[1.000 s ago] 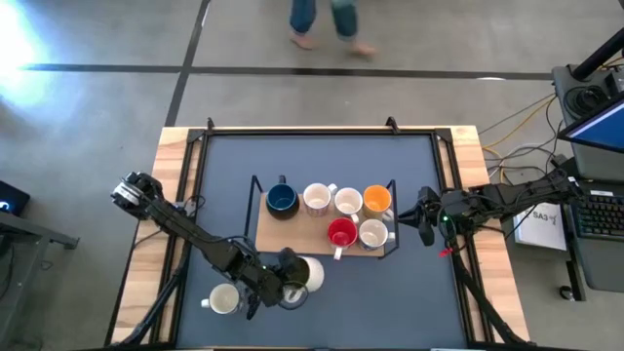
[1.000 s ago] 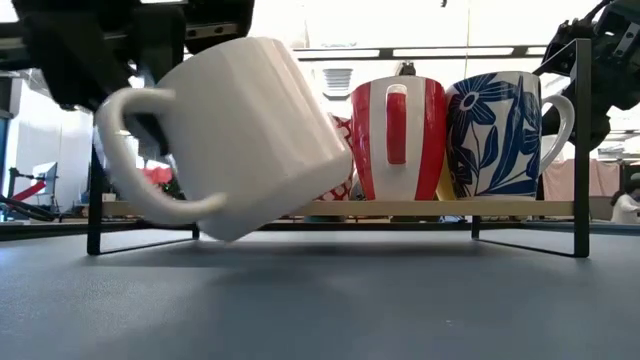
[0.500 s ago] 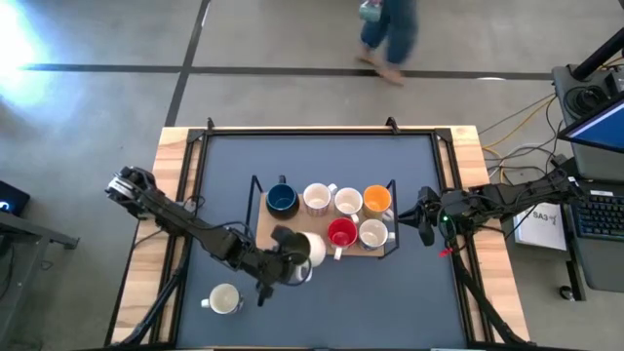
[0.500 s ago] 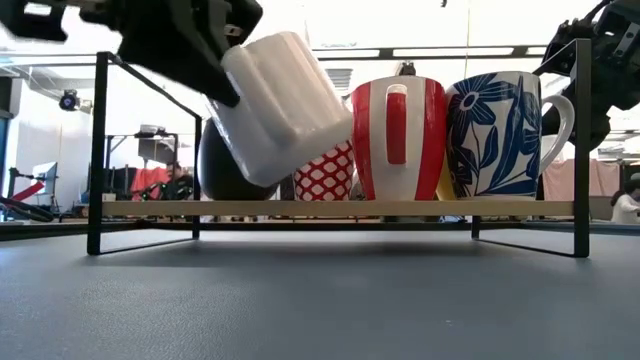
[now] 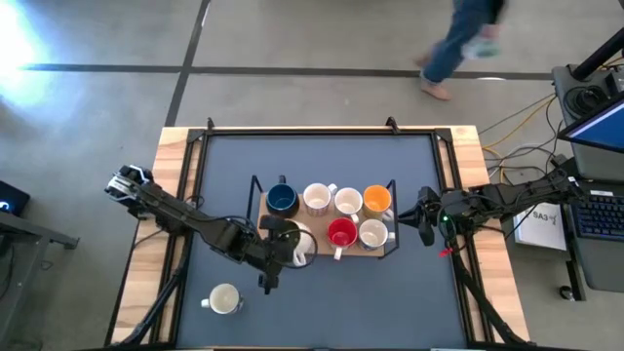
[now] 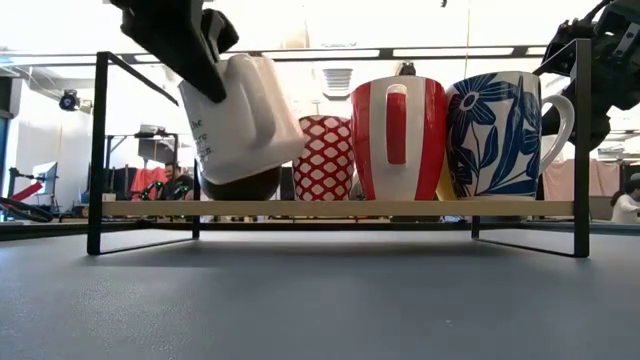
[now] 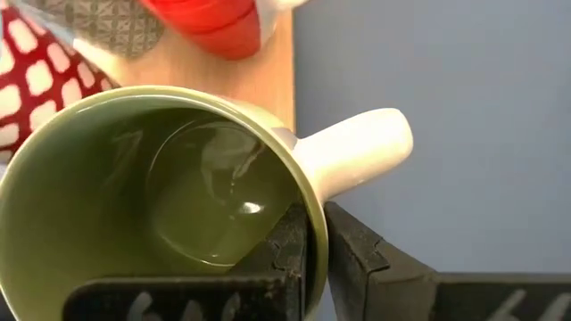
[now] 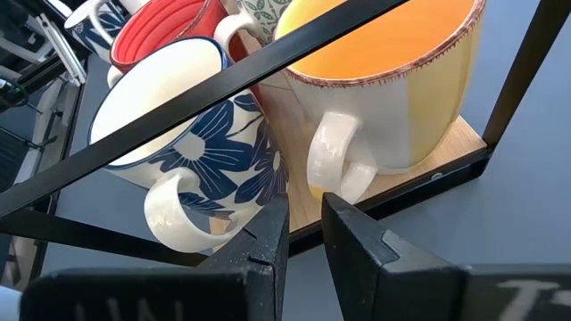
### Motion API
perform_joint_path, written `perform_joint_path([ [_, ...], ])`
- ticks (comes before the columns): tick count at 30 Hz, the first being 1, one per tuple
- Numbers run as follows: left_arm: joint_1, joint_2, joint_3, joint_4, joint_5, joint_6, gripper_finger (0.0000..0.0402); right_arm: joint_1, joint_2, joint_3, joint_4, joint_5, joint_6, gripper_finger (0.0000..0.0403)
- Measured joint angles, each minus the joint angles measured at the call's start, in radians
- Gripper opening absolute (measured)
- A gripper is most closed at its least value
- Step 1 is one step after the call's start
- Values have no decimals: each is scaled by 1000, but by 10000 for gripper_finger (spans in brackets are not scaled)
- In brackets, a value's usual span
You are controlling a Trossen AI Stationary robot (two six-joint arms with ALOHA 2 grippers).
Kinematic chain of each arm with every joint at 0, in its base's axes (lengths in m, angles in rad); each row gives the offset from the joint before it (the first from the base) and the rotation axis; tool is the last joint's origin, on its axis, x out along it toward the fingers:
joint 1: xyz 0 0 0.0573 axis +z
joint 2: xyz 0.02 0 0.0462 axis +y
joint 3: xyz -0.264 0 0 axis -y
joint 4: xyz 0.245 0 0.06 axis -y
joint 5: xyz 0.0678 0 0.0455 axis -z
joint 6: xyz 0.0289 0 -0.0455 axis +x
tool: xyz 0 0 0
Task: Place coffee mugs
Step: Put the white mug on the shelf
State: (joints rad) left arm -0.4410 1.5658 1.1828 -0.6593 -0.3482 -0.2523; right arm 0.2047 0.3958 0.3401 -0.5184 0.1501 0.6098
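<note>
Mugs fill most of the wooden tray [image 5: 292, 244] inside its black wire rack [image 6: 100, 150] in the middle of the dark desk [image 5: 322, 166]. From above, the back row reads dark blue mug [image 5: 282, 200], 2 white mugs [image 5: 317, 199] and an orange mug [image 5: 377, 200]. In front of them stand a red mug [image 5: 341, 233] and a white mug with blue flowers [image 5: 372, 233].

At the tray's near left corner, the left tool [image 5: 283, 244] pinches the rim of a white mug with a green inside [image 7: 178, 205], 1 finger inside the wall and 1 outside. Seen from desk height, that mug hangs tilted just above the tray board, its base not yet down, with the dark blue mug right behind it.

1 more cream mug [image 5: 223, 299] sits alone on the desk, near the front left, well apart from the rack.

Over at the right end of the rack, the right tool [image 5: 421, 216] hovers just outside the wire frame. Its fingers [image 8: 268, 241] stand slightly apart with nothing between them, pointing at the handles of the flowered mug and the orange one.

A person [image 5: 468, 39] walks across the floor beyond the desk.
</note>
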Motion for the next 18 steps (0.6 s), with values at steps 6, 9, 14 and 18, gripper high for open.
perform_joint_path([
  [6,10,0,-17,2,27,-71,9,0,0,0,0,0,0,59],
  [9,12,0,-18,6,26,-106,10,0,0,0,0,0,0,59],
  [14,15,0,-18,-22,28,-166,10,0,0,0,0,0,0,59],
  [18,19,-2,-18,-66,29,-216,10,0,0,0,0,0,0,59],
])
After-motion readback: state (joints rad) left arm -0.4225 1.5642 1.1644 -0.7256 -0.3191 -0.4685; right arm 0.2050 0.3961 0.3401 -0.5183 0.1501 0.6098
